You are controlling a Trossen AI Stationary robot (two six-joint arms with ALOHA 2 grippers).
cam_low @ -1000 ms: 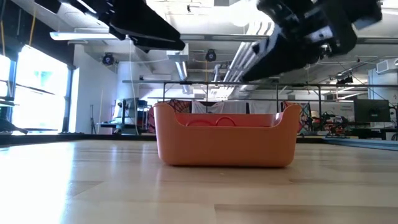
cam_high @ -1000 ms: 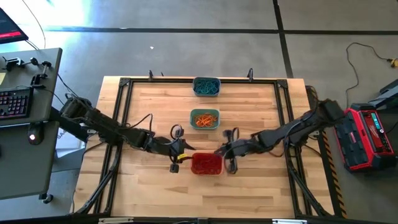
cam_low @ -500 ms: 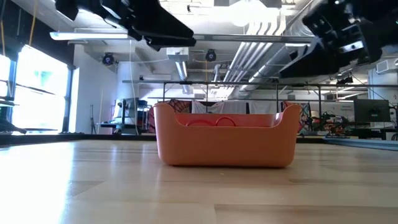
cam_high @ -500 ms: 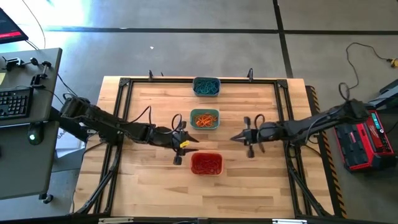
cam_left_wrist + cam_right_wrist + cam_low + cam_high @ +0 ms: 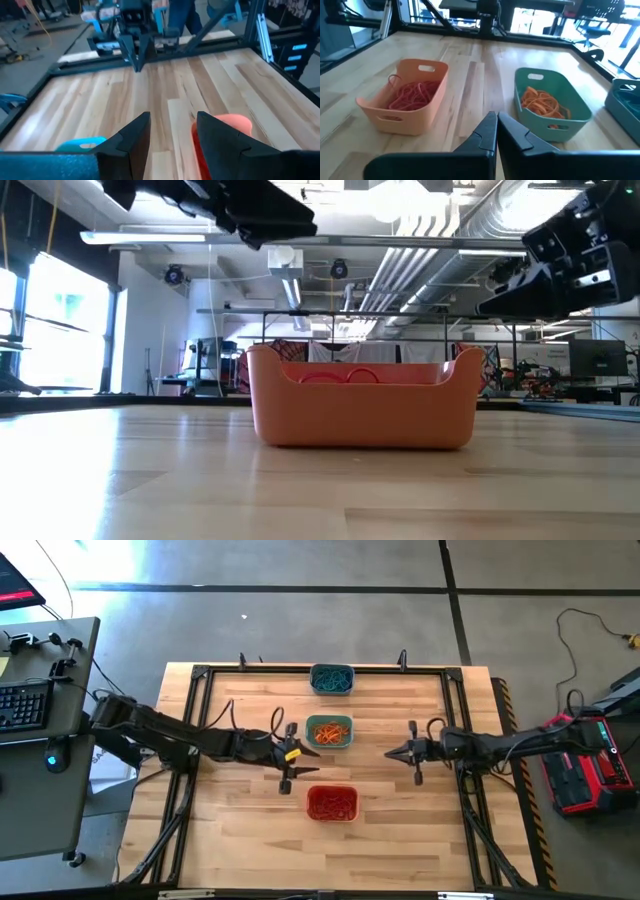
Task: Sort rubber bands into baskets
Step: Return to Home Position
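Note:
Three baskets stand in a row down the table's middle. The grey-blue basket [image 5: 331, 678] at the far edge holds teal rubber bands. The teal-green basket [image 5: 551, 104] holds orange rubber bands [image 5: 541, 102]. The orange basket [image 5: 406, 102] nearest the front holds red rubber bands [image 5: 413, 95]. My left gripper [image 5: 172, 131] hovers open and empty just left of the gap between the teal-green and orange baskets. My right gripper [image 5: 496, 125] is shut and empty, above the table to the right of the baskets [image 5: 390, 754].
A black metal frame [image 5: 196, 720] runs around the wooden tabletop. Bare wood lies to the left and right of the basket row and in front of the orange basket [image 5: 360, 408]. A red and black case [image 5: 590, 760] stands on the floor to the right.
My right gripper has drawn back from beside the orange basket toward the table's right edge and a little toward the far edge, staying shut. My left gripper has moved from the orange basket's left side toward the far edge and slightly up, staying open. The baskets have not moved.

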